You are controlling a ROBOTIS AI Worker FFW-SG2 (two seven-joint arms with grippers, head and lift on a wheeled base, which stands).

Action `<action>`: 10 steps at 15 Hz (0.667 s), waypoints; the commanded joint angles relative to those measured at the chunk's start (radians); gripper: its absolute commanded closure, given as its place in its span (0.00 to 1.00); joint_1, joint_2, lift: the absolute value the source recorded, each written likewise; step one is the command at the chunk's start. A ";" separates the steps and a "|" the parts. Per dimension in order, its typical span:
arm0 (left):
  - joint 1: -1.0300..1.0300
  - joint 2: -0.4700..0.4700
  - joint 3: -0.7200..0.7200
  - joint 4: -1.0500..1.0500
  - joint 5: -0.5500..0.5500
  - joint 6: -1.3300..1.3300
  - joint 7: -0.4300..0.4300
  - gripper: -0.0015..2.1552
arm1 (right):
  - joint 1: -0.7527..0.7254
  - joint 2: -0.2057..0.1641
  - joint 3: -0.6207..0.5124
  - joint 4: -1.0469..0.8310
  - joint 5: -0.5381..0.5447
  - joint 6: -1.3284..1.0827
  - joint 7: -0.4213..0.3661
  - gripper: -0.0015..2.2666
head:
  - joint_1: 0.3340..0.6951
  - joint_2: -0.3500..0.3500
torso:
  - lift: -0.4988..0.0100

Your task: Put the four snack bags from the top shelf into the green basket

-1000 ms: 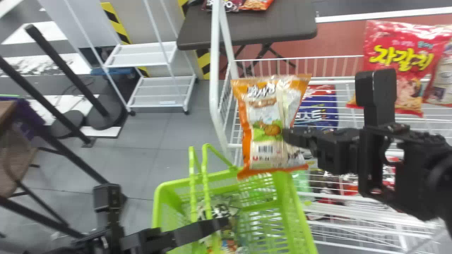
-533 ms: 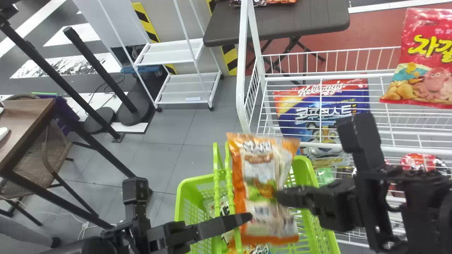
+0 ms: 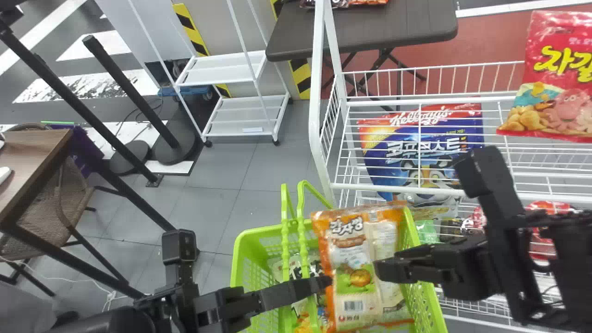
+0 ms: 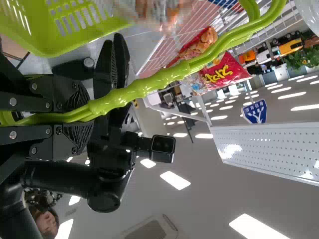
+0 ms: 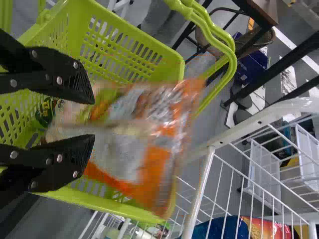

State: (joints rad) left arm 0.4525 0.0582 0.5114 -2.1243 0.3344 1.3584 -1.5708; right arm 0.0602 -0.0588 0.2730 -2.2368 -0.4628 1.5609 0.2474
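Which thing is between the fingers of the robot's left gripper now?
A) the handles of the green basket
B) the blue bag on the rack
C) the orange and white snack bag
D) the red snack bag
A: in the left wrist view, the handles of the green basket run between the two fingers of the left gripper.

The orange snack bag (image 3: 351, 259) is taking up the right part of the green basket's (image 3: 425, 300) mouth, blocking the way down there. Toward the left, the raised handles (image 3: 301, 231) and the left gripper (image 3: 323, 283) are crowding the opening. The right gripper (image 3: 381, 270) is crossing the right rim. Beyond, the rack's white post (image 3: 316, 92) is standing in the way, bare floor (image 3: 273, 166) stretching left of it.
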 commanded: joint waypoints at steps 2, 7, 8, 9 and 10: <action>-0.003 -0.001 0.002 0.003 0.000 0.000 -0.010 1.00 | 0.007 -0.001 -0.144 -0.035 -0.033 0.011 0.006 0.03 | 1.00 1.00 | 0.98; -0.005 0.000 -0.001 0.006 0.000 0.000 -0.010 1.00 | -0.049 -0.001 -0.354 0.011 0.188 -0.129 -0.005 0.02 | 1.00 0.81 | 0.98; -0.006 -0.001 -0.002 0.006 0.000 0.000 -0.010 1.00 | -0.080 -0.001 -0.388 0.062 0.211 -0.184 -0.008 0.02 | 1.00 0.73 | 0.98; -0.005 -0.003 -0.004 0.004 0.000 0.003 -0.010 1.00 | -0.109 -0.003 -0.410 0.109 0.230 -0.224 -0.010 0.02 | 1.00 0.60 | 0.98; -0.005 -0.003 -0.004 0.004 0.000 0.003 -0.010 1.00 | -0.143 -0.003 -0.428 0.175 0.251 -0.307 -0.010 0.02 | 1.00 0.55 | 0.98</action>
State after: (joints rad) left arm 0.4468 0.0564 0.5088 -2.1186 0.3344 1.3586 -1.5708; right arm -0.0361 -0.0605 -0.1232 -2.1469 -0.2435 1.3496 0.2376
